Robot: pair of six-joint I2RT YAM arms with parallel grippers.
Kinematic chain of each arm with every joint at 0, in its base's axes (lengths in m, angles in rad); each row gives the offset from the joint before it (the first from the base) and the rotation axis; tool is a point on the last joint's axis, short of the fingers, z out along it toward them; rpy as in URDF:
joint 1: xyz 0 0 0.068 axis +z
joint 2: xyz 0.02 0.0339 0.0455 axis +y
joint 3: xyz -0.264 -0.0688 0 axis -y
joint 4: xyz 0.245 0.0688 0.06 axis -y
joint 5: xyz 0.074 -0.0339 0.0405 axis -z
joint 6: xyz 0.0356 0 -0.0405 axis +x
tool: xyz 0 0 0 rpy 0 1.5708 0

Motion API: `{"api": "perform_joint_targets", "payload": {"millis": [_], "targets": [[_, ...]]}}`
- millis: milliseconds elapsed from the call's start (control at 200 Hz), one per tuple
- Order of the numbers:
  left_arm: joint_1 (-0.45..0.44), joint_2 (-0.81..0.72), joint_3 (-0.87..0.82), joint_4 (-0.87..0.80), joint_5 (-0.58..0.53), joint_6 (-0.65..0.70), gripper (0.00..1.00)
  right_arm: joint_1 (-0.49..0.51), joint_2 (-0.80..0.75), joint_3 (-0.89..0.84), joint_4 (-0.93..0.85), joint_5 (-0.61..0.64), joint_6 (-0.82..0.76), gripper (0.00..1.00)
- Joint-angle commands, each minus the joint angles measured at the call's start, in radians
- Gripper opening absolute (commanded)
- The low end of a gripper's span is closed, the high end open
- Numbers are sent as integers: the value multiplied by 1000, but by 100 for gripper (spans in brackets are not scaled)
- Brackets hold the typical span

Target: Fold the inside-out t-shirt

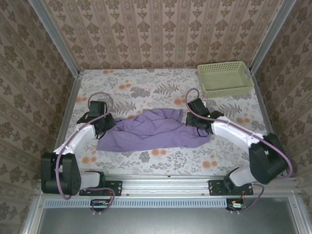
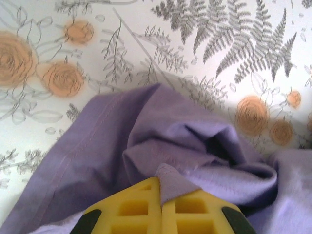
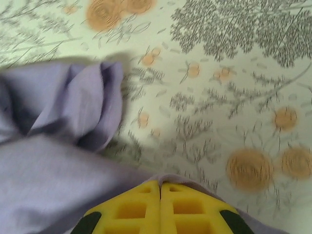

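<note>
A: Where is the inside-out t-shirt (image 1: 156, 130) found?
B: Bunched on the surface (image 1: 146, 83), its ends clenched in the left pincer (image 2: 161, 187) and right pincer (image 3: 160, 185), presumably so it can be pulled flat.

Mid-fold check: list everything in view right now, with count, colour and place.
t-shirt: one, lavender-purple, crumpled mid-table between the two grippers
basket: one, pale green mesh, far right corner of the table, nothing in it
table cover: one, pale with grey ferns and orange flowers, under everything
walls: three, beige patterned wallpaper, around the table
arms: two, white and black, mounted at the near edge
left gripper: one, yellow fingers, shut on the shirt's left end
right gripper: one, yellow fingers, shut on the shirt's right end
</note>
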Motion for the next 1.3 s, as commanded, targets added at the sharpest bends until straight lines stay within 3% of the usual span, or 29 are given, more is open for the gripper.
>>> {"api": "perform_joint_targets", "payload": {"millis": [0,50,125,255,370,505,785,1110,1295], "targets": [[28,80,73,10,38,38,1,-32,94,73,10,64,-134,25],[37,114,94,9,71,41,2,-44,104,93,-7,95,-172,37],[37,147,114,4,88,39,3,-53,62,85,-24,59,-209,45],[37,155,108,9,78,26,6,-42,-72,-5,-24,-100,-154,50],[38,159,107,2,57,26,7,-5,-171,-130,20,-197,-52,49],[37,161,100,15,64,22,7,32,-186,-203,56,-208,-5,46],[32,159,87,22,66,11,7,38,1,-152,91,-212,-23,42],[26,153,78,17,60,14,7,47,163,-47,121,-233,-37,49],[24,151,77,16,59,14,7,62,177,-23,112,-219,-46,34]]}}
